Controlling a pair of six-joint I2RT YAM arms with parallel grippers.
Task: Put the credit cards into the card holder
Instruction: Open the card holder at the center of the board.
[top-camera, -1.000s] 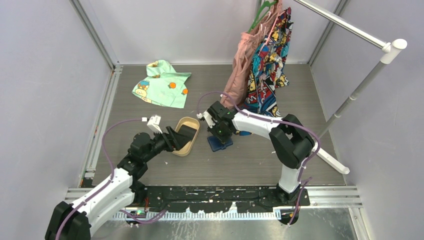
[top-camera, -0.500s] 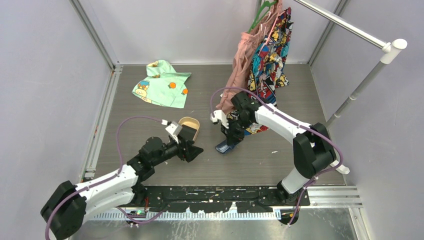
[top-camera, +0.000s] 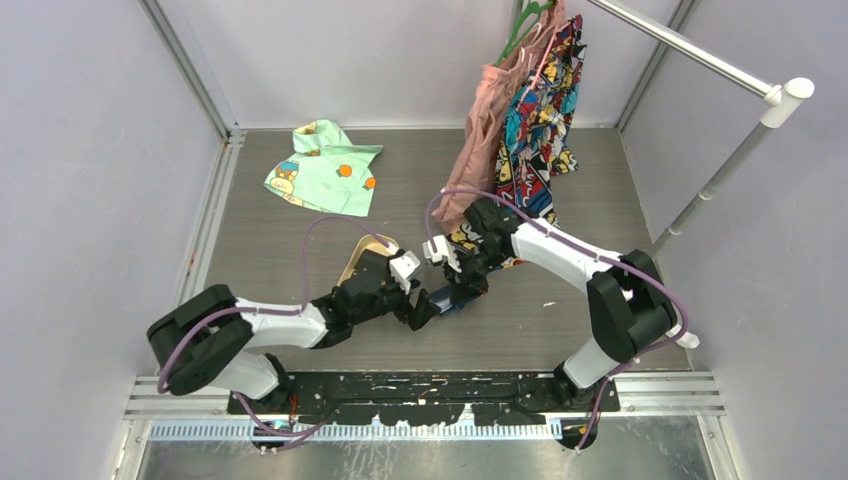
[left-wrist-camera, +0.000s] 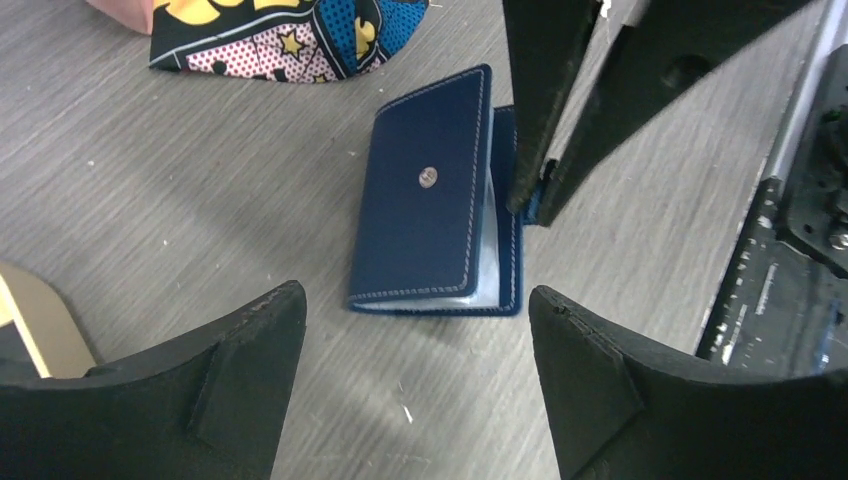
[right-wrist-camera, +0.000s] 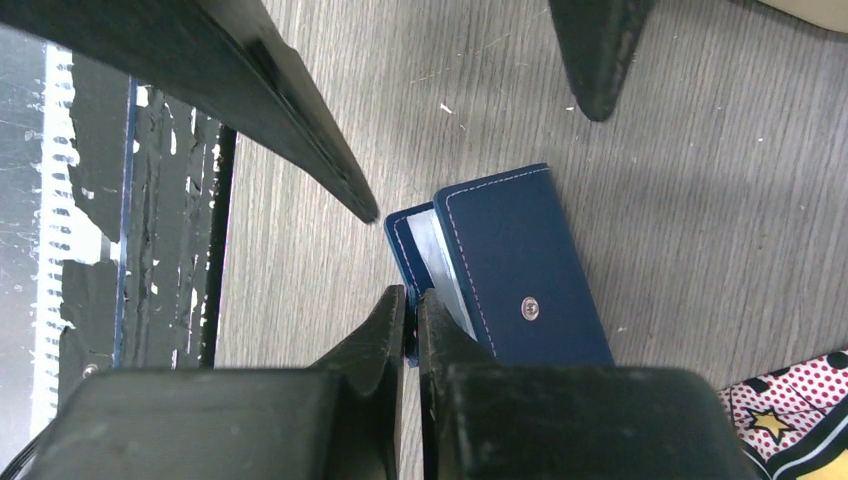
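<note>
The card holder (left-wrist-camera: 430, 200) is a navy-blue folding wallet with a silver snap, held up off the grey wood-grain table with its top cover slightly lifted over pale inner pockets. It also shows as the card holder (top-camera: 450, 298) and the card holder (right-wrist-camera: 520, 270). My right gripper (right-wrist-camera: 410, 300) is shut on the edge of its lower cover. My left gripper (left-wrist-camera: 415, 300) hangs open just short of the wallet's near edge, with nothing between its fingers (left-wrist-camera: 250, 370). No credit cards show; my left arm hides the inside of the tray.
The tan oval tray (top-camera: 360, 262) sits left of the wallet, partly under my left arm. A comic-print cloth (top-camera: 530, 130) and a pink garment (top-camera: 480, 140) hang behind the wallet. A green cloth (top-camera: 325, 165) lies at the back left. The arms' mounting rail (top-camera: 450, 385) runs along the near edge.
My left arm has swung right from the tray to the wallet, and its gripper has opened wider. My right gripper has kept its hold and drawn the wallet a little right.
</note>
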